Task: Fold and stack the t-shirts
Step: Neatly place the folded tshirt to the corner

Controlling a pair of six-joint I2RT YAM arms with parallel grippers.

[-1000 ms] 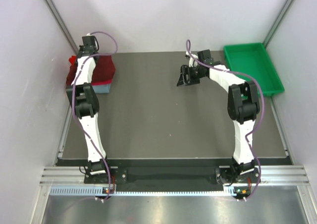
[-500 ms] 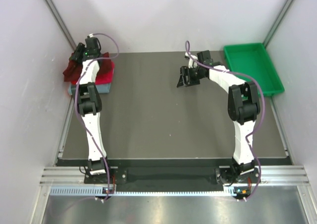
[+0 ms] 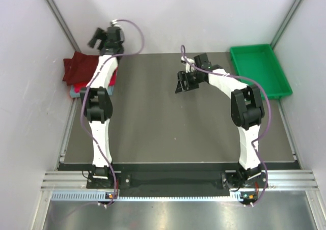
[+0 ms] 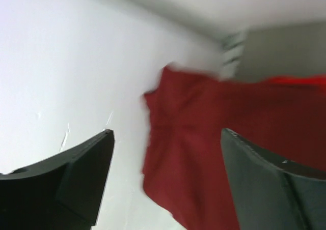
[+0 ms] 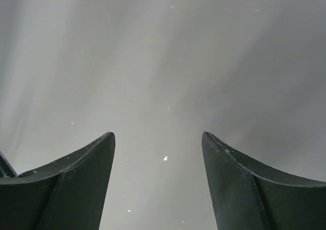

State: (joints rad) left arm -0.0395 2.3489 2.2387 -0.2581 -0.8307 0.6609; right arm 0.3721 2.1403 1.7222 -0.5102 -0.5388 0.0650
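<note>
**Maroon shirt on the pile, both grippers empty**

The maroon t-shirt (image 3: 77,67) lies on top of the stack in the far-left corner of the table (image 3: 153,118), pressed up against the left wall (image 3: 30,87). It sits unevenly, its outline ragged rather than square. At the stack's right edge a strip of the bright red t-shirt (image 3: 113,77) shows from under it, and a sliver of the grey-blue t-shirt (image 3: 76,92) shows at the near edge, low in the pile (you cannot make out a pink one clearly from above).

Your left gripper (image 3: 97,38) is raised at the back of the cell, beyond the stack and near the rear wall. In its wrist view the left gripper (image 4: 165,133) has its jaws spread wide with nothing between them. The maroon cloth (image 4: 204,153) lies past the fingertips, apart from both, with the white wall to its left and a streak of bright red (image 4: 300,80) at its upper right. That view is blurred.

Your right gripper (image 3: 184,82) hangs over the far middle of the table, well apart from the shirts and left of the green tray (image 3: 257,67). Its wrist view shows the right gripper (image 5: 158,136) with its jaws apart too, only bare table surface beyond them.
</note>
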